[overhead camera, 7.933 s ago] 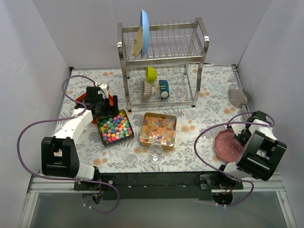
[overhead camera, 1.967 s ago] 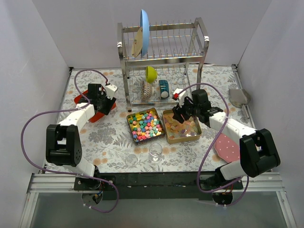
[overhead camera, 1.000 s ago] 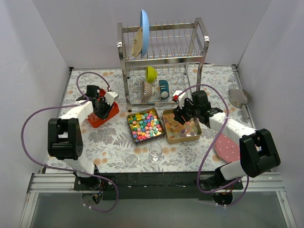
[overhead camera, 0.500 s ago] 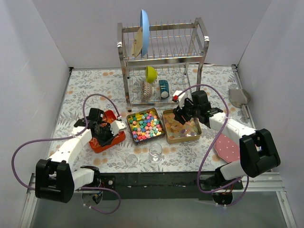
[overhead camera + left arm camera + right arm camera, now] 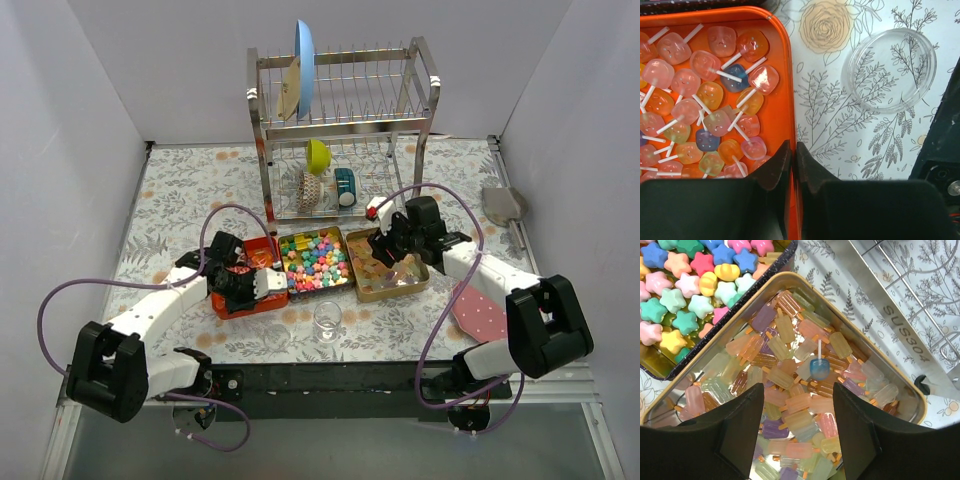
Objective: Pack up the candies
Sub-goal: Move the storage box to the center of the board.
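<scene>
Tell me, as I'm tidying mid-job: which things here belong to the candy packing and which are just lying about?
Job: bright star-shaped candies; pastel popsicle candies in the gold metal tin, right gripper open above; orange metal tin of lollipops, rim pinched by the left gripper; small clear glass.
Lying about: steel dish rack with blue plate; pink scalloped plate.

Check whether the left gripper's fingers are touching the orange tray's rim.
Touching. The left wrist view shows the left gripper closed on the orange tray: its fingers pinch the rim from both sides, with no gap.
</scene>
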{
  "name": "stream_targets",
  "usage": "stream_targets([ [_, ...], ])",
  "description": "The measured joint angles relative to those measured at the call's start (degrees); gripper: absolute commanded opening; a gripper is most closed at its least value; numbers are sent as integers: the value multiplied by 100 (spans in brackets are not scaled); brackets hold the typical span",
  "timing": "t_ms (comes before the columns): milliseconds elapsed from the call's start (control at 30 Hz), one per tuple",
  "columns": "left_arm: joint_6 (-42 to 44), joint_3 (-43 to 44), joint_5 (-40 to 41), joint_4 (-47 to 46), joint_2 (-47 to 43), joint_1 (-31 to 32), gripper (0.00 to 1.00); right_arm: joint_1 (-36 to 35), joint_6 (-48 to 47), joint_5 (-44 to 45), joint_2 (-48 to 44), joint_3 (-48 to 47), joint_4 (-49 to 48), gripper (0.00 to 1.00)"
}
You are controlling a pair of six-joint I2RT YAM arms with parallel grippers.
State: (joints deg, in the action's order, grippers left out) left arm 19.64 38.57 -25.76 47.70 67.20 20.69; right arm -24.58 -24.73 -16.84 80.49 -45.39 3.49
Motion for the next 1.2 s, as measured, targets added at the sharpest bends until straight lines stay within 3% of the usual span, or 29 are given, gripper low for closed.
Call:
stream_targets([
  [233,105,177,-13,-372,348,422,0,98,-96,66,-164,109,68,65],
  [400,68,291,-24,-636,551,636,34,232,-35,79,-234,101,138,65],
  [500,-214,444,28,-745,529,706,47,442,63,122,-282,-166,573,67],
  [600,-424,595,81,-713,267,686,53,1038,195,201,-310,-863,1239,67],
  [733,-750,715,125,-568,-531,638,63,2688,424,35,-131,-1847,1755,67],
  [833,-1134,717,232,-588,-938,564,67,3816,533,111,199,-2240,1886,79],
  [900,-1600,678,498,-798,-1075,485,69,4081,553,313,382,-2251,1928,81],
  [967,-2223,632,883,-1108,-1071,428,98,4089,509,507,577,-2251,1915,81],
  [1100,-3167,442,1169,-1526,-1078,87,98,4024,455,892,1095,-2378,1869,81],
  [1200,-3405,308,1320,-1565,-1215,-28,98,4054,275,1185,1502,-2474,1781,81],
])
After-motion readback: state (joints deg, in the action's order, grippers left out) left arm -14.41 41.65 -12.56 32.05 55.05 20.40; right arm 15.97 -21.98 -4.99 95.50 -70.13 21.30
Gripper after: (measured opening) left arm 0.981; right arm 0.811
